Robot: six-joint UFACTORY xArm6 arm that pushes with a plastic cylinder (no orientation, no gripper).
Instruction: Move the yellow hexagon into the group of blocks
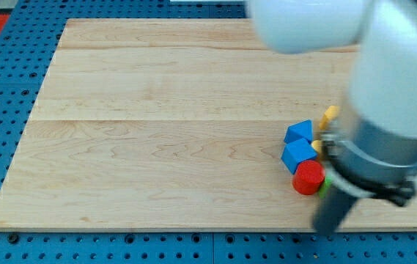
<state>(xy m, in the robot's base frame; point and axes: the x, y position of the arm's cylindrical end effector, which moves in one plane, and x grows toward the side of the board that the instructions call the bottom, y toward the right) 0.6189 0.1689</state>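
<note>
Here my tip hides behind the arm.

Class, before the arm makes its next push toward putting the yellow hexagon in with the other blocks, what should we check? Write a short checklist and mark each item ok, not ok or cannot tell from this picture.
1. Yellow block found: ok. A yellow piece shows at the view's right, partly behind the arm; a smaller yellow bit shows below it.
2. Its shape confirmed as a hexagon: cannot tell, too much is hidden.
3. Group located: ok. Two blue blocks and a red cylinder sit close together on the wooden board.
4. Yellow block already touching the group: cannot tell.
5. My tip located: ok, though blurred, below and right of the red cylinder.
6. Green sliver beside the red cylinder identified: cannot tell.
</note>
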